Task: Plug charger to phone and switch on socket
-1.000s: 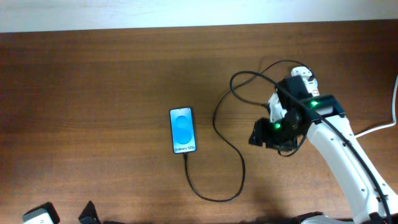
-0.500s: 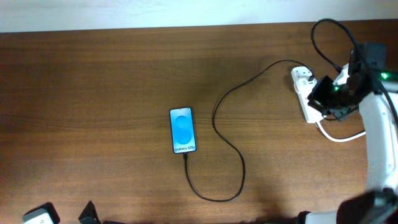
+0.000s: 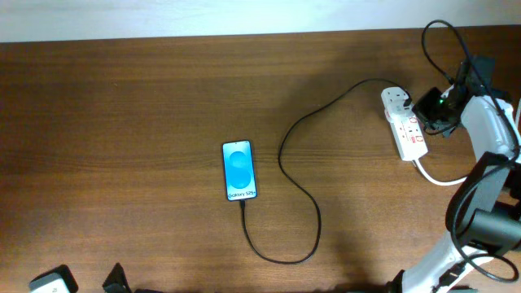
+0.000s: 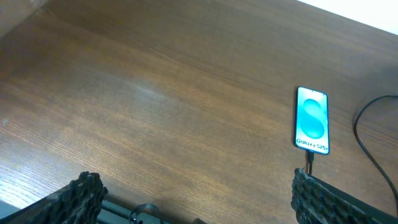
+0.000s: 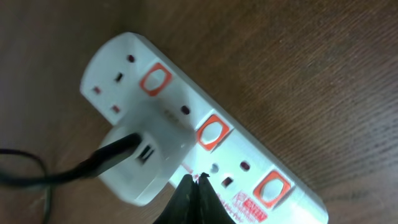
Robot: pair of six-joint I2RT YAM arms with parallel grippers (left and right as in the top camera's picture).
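The phone (image 3: 239,171) lies face up mid-table with its blue screen lit, and shows again in the left wrist view (image 4: 311,119). The charger's thin black cable (image 3: 314,218) runs from the phone's lower end, loops right and goes up to the white socket (image 3: 404,124). Its white plug head (image 5: 142,163) sits in the socket (image 5: 245,163) beside the orange rocker switches (image 5: 211,132). My right gripper (image 5: 196,180) is shut and empty, tips just over the strip below the middle switch. My left gripper (image 4: 202,204) hangs open near the front edge, far from the phone.
A thick white cord (image 3: 444,178) leaves the socket's near end toward the right table edge. The right arm (image 3: 488,130) bends over that corner, with its own black lead arcing above. A pale wall strip borders the table's far side.
My right arm swung from mid-table to the socket at the far right, and its jaws closed. The phone, cable and left gripper kept their places.
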